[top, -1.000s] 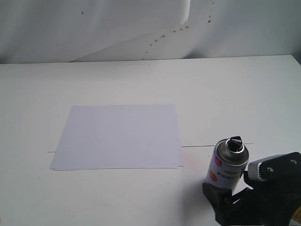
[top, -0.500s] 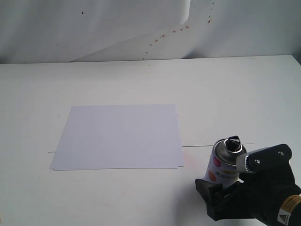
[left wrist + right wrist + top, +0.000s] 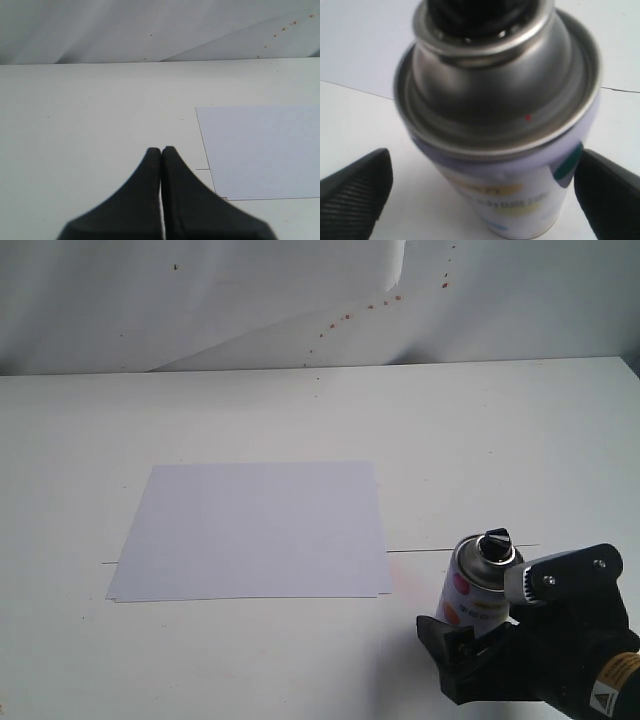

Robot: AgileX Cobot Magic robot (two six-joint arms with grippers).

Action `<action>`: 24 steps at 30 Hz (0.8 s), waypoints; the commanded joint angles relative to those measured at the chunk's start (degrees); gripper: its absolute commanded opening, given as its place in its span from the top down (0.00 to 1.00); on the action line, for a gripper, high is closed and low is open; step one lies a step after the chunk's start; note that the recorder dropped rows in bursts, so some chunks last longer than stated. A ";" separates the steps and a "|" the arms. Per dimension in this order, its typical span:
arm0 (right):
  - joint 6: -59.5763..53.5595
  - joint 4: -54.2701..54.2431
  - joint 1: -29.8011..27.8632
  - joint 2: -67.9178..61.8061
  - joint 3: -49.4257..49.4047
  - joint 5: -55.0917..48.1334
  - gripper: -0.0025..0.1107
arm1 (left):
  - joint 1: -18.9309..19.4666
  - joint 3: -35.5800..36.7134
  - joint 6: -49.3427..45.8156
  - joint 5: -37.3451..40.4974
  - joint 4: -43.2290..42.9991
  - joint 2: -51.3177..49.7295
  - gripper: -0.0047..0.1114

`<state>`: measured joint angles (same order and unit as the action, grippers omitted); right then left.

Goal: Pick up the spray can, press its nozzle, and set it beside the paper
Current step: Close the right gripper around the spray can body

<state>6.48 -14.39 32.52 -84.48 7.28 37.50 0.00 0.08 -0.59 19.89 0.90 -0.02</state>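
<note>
The spray can [image 3: 468, 592] stands upright on the white table, just right of the paper's [image 3: 255, 530] near right corner. Its black nozzle [image 3: 497, 543] sits on the silver dome. My right gripper [image 3: 478, 638] is open around the can's lower body, one finger on each side. In the right wrist view the can [image 3: 510, 150] fills the frame between the fingers of the right gripper [image 3: 482, 200]; one finger is close to or touching its side, the other stands apart. The nozzle [image 3: 475, 15] is cut off at the frame's edge. My left gripper [image 3: 161, 150] is shut and empty, near the paper's [image 3: 260, 150] edge.
A white backdrop sheet [image 3: 300, 300] with small red specks hangs behind the table's far edge. A thin dark line [image 3: 450, 549] runs across the tabletop near the can. The left arm is out of the exterior view.
The right gripper has moved in toward the can, so its fingers now reach further around the can's body. The can still stands in about the same spot. The paper has not moved.
</note>
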 commanded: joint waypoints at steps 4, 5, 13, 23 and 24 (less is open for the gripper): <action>-0.47 -0.22 0.09 0.08 0.21 0.48 0.19 | 0.00 -0.08 0.11 -0.36 -0.15 0.02 0.96; -0.47 -0.22 0.09 0.08 0.21 0.48 0.19 | 0.00 -0.08 0.11 -0.36 -0.15 0.02 0.96; -0.47 -0.21 0.09 0.08 0.21 0.48 0.33 | 0.00 -0.08 0.11 -0.36 -0.15 0.02 0.96; -0.47 -0.21 0.09 0.08 4.74 -6.16 0.36 | 0.00 -0.08 -0.05 -0.36 -0.15 0.02 0.96; -0.47 -0.21 0.09 0.08 4.87 -6.05 0.36 | 0.00 -0.08 -0.05 -0.36 -0.15 0.02 0.96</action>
<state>6.37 -14.86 32.52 -84.52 11.21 31.86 0.00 0.08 -0.59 19.89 0.90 -0.02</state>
